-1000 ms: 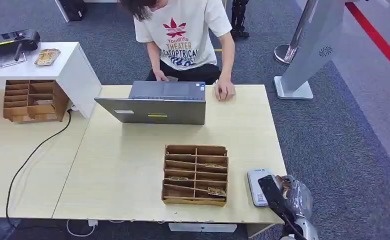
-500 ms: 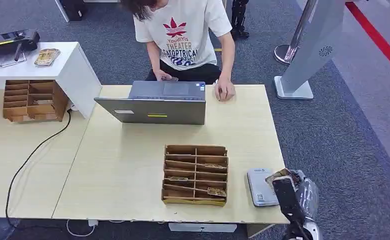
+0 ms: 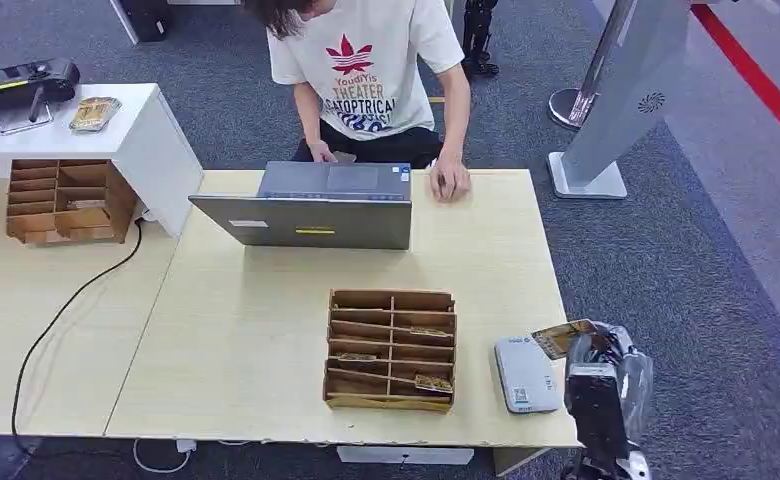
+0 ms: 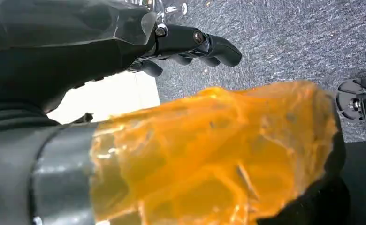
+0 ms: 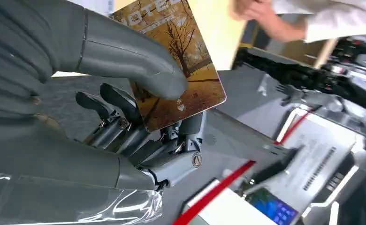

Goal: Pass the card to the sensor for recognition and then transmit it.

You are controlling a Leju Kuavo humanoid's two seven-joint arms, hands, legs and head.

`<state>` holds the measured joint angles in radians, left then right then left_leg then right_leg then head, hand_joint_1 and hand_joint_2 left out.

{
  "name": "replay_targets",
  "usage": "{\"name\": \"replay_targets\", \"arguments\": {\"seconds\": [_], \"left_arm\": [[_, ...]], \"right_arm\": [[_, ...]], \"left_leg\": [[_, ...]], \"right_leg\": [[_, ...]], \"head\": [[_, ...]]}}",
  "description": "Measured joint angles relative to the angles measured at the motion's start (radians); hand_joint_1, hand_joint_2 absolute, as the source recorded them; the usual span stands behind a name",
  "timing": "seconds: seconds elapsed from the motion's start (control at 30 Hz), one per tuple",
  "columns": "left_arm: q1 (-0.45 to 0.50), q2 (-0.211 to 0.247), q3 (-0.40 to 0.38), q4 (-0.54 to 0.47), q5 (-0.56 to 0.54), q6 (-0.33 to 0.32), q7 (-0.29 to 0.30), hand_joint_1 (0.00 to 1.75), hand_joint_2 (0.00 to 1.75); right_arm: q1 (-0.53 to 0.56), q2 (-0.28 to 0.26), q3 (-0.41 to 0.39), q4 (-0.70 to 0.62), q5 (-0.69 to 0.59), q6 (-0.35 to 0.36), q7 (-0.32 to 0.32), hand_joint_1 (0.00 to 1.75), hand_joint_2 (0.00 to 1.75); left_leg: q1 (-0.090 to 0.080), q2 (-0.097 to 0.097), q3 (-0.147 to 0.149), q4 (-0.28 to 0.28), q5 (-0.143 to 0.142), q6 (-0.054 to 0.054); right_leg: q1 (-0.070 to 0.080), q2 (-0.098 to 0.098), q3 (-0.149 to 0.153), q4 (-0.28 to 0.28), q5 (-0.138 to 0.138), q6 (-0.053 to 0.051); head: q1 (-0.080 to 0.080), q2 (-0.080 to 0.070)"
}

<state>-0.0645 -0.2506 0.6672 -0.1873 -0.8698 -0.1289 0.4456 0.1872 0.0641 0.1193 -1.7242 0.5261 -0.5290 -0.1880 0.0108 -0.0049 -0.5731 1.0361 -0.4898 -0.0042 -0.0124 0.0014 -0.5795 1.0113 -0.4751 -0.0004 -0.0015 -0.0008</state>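
One card [image 5: 181,70] was pinched in the right hand [image 3: 606,355], the thick thumb pressing its printed face against the dark fingers [image 5: 125,122] behind it, so most of the card stuck out free for a reader to see. From the head view, that card [image 3: 563,338] hung tilted just past the table's right edge, close beside the grey sensor [image 3: 524,374] lying flat near the corner of the table [image 3: 266,340]. Judging by this, the presenting step looked underway or barely finished. Left of the sensor stood the wooden organizer [image 3: 391,350], a few cards in its slots. Beyond it, a person [image 3: 376,70] sat at a laptop [image 3: 311,208], probably the one to receive the card. The left hand [image 4: 190,42] hung over carpet with its fingers curled and nothing visibly between them.
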Motion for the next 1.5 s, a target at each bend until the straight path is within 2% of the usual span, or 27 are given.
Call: {"name": "replay_targets", "arguments": {"seconds": [0.13, 0.33, 0.53, 0.63, 0.73, 0.8, 0.9, 1.1, 1.27, 1.5], "left_arm": [[0.0, -0.002, 0.001, 0.0, -0.018, 0.0, -0.005, 0.0, 0.0], [-0.001, -0.002, 0.001, 0.0, -0.047, -0.008, -0.006, 0.0, 0.0], [-0.003, 0.002, -0.022, 0.0, -0.109, -0.021, -0.006, 0.0, 0.0], [-0.002, 0.004, -0.03, 0.0, -0.119, -0.025, -0.006, 0.0, 0.0], [-0.003, 0.033, -0.044, 0.0, -0.146, -0.065, -0.024, 0.0, 0.0], [-0.002, 0.056, -0.054, 0.0, -0.159, -0.101, -0.04, 0.0, 0.0], [0.001, 0.083, -0.067, 0.0, -0.178, -0.112, -0.046, 0.0, 0.0], [-0.003, 0.103, -0.108, 0.0, -0.243, -0.135, -0.056, 0.0, 0.0], [-0.004, 0.112, -0.145, 0.0, -0.283, -0.151, -0.062, 0.0, 0.0], [-0.008, 0.115, -0.171, 0.0, -0.304, -0.16, -0.065, 0.0, 0.0]], "right_arm": [[0.0, 0.0, 0.044, -0.05, -0.015, -0.018, -0.039, 1.75, 1.75], [-0.034, -0.009, 0.136, -0.082, -0.003, 0.014, -0.084, 1.75, 1.75], [-0.145, -0.019, 0.248, -0.076, 0.026, 0.05, -0.076, 1.75, 1.75], [-0.173, -0.022, 0.275, -0.07, 0.032, 0.052, -0.075, 1.75, 1.75], [-0.234, -0.025, 0.305, -0.045, 0.08, 0.063, -0.06, 1.75, 1.75], [-0.298, -0.025, 0.33, -0.009, 0.102, 0.083, -0.044, 1.75, 1.75], [-0.38, -0.02, 0.359, 0.038, 0.122, 0.109, -0.022, 1.75, 1.75], [-0.611, 0.034, 0.427, 0.231, 0.199, 0.187, 0.092, 1.75, 1.75], [-0.773, 0.088, 0.451, 0.44, 0.287, 0.186, 0.135, 1.75, 1.75], [-0.875, 0.139, 0.459, 0.611, 0.37, 0.154, 0.151, 1.75, 1.75]], "left_leg": [[0.0, 0.0, 0.0, 0.0, 0.0, 0.0], [0.0, 0.0, 0.0, 0.0, 0.0, 0.0], [0.0, 0.0, 0.001, 0.0, 0.001, 0.0], [0.0, 0.0, 0.0, 0.0, 0.001, -0.001], [0.0, 0.002, -0.001, 0.0, 0.001, -0.001], [0.0, 0.002, 0.001, 0.0, 0.001, -0.001], [0.001, 0.001, 0.0, 0.0, 0.002, -0.002], [0.001, 0.002, 0.0, 0.0, 0.004, -0.002], [0.001, 0.001, 0.0, 0.0, 0.005, -0.002], [0.0, 0.001, -0.001, 0.0, 0.005, -0.003]], "right_leg": [[0.0, 0.0, 0.0, 0.0, 0.0, 0.0], [0.0, 0.0, 0.0, 0.0, 0.0, 0.0], [0.0, 0.0, 0.0, 0.0, 0.0, 0.0], [0.0, 0.0, 0.0, 0.0, 0.0, 0.0], [0.0, 0.002, 0.0, 0.001, 0.001, 0.0], [0.0, 0.003, 0.0, 0.001, 0.001, 0.0], [0.0, 0.001, 0.0, 0.002, 0.001, -0.001], [0.0, 0.002, -0.001, 0.002, 0.003, -0.001], [0.0, 0.002, -0.001, 0.002, 0.004, -0.002], [0.0, 0.002, -0.001, 0.002, 0.004, -0.002]], "head": [[0.0, 0.0], [0.0, 0.0], [0.0, 0.0], [0.0, 0.0], [0.0, 0.0], [0.0, 0.0], [0.0, 0.0], [0.0, 0.0], [0.0, 0.0], [0.0, 0.0]]}}
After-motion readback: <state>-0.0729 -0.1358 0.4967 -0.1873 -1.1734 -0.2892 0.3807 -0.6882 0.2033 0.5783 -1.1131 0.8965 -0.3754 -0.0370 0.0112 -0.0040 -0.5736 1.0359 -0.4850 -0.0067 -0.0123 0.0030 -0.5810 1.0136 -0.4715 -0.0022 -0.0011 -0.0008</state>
